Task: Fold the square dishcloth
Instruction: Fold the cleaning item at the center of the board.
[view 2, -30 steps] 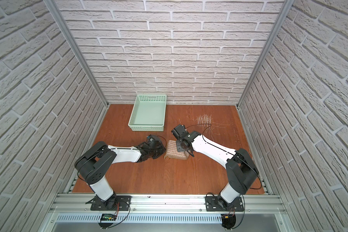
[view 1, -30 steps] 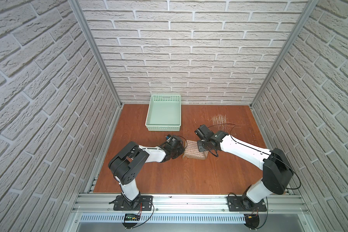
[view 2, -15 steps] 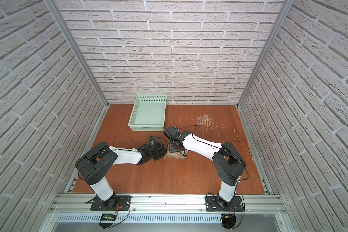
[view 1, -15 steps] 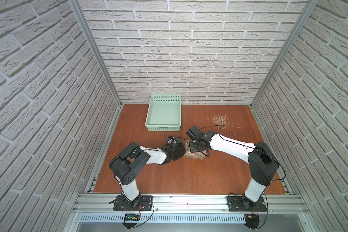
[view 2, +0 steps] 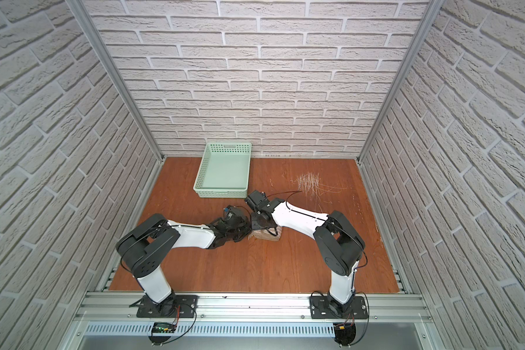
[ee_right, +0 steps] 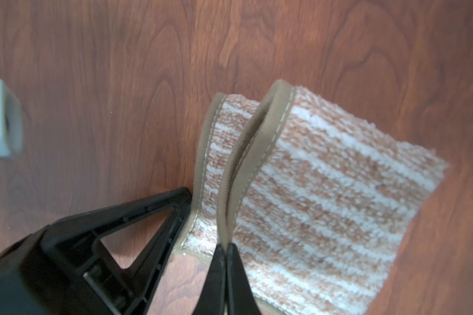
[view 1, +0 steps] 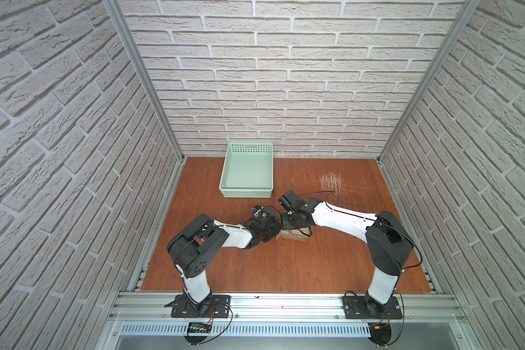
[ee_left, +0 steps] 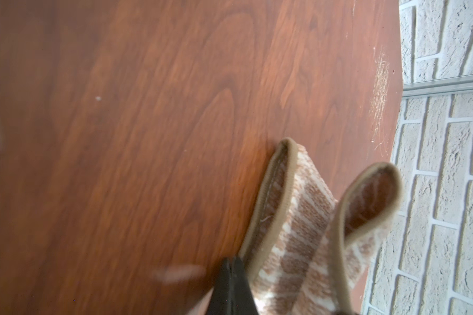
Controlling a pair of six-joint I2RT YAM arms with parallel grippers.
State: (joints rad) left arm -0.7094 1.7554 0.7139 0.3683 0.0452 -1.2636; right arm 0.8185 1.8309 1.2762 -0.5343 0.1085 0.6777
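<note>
The square dishcloth (ee_right: 325, 196), tan with cream stripes and a brown edge band, lies folded in layers on the wooden table (view 1: 285, 266). In both top views only a strip of it (view 1: 296, 239) (view 2: 269, 237) shows beneath the right wrist. My right gripper (ee_right: 225, 249) is shut on the brown edge of the upper layer, which stands lifted off the lower one. My left gripper (ee_left: 234, 263) is shut, its tips against the lower layer's edge (ee_left: 273, 201) with nothing seen between them. One of its black fingers (ee_right: 159, 218) touches that edge in the right wrist view.
A mint-green basket (view 1: 246, 192) (view 2: 220, 192) stands empty just behind the two grippers. Pale scratch marks (view 1: 331, 181) cover the table at the back right. Brick-patterned walls close in three sides, and a metal rail (view 1: 285, 303) runs along the front.
My right arm has swung left towards the left gripper, carrying the cloth's edge with it, so the arm now covers most of the cloth. The left arm has hardly moved.
</note>
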